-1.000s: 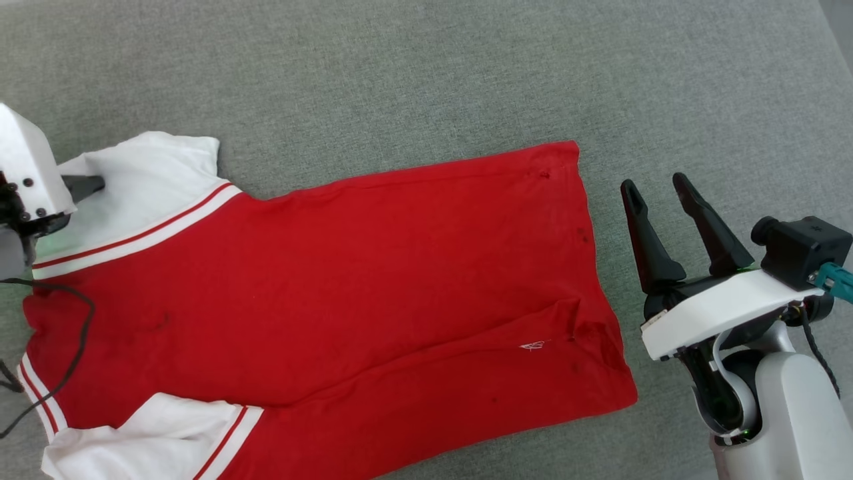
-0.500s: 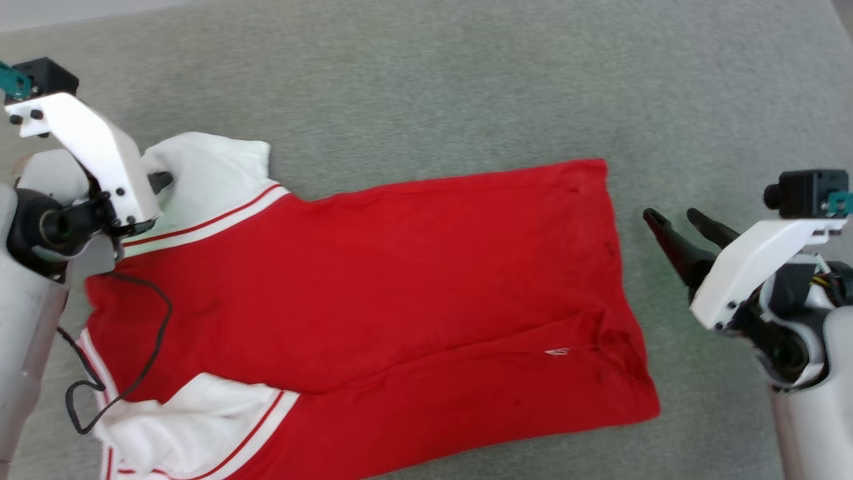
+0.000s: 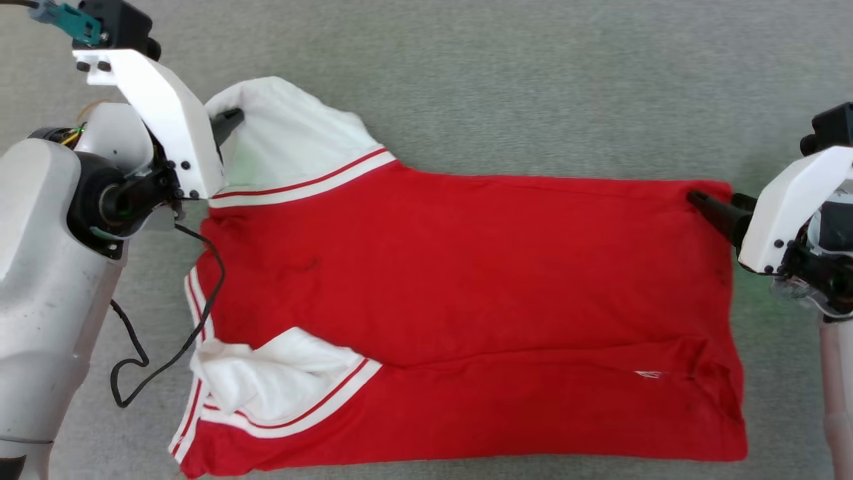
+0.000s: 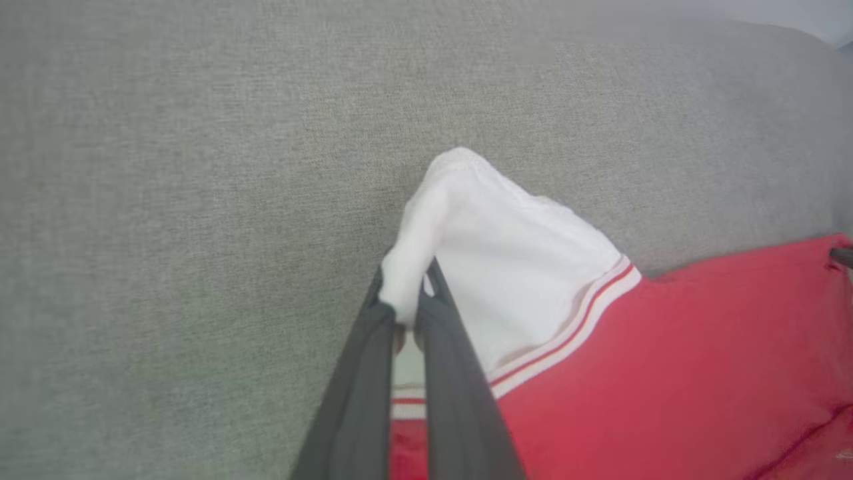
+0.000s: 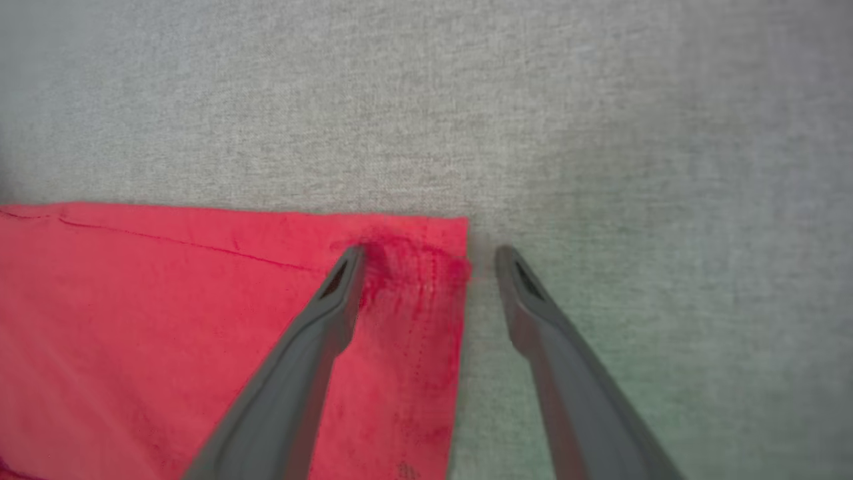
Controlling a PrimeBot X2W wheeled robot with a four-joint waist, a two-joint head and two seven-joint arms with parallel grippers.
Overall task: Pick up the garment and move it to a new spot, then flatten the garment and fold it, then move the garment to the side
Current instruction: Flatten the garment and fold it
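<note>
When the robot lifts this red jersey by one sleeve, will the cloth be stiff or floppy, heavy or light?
Probably floppy: the white sleeve tents and creases where the left gripper is shut on it. Likely light, since that small pinch raises it. Lifted, the red jersey would probably sag, as the right gripper stands open astride the hem corner.

Grey woven fabric surface (image 3: 506,80), flat, fine even weave, soft even light across it. Faint green tint (image 5: 666,333) on the surface's right part, rt wrist view. Pale bluish strip (image 4: 810,17) just beyond the surface's far corner, left wrist view.
</note>
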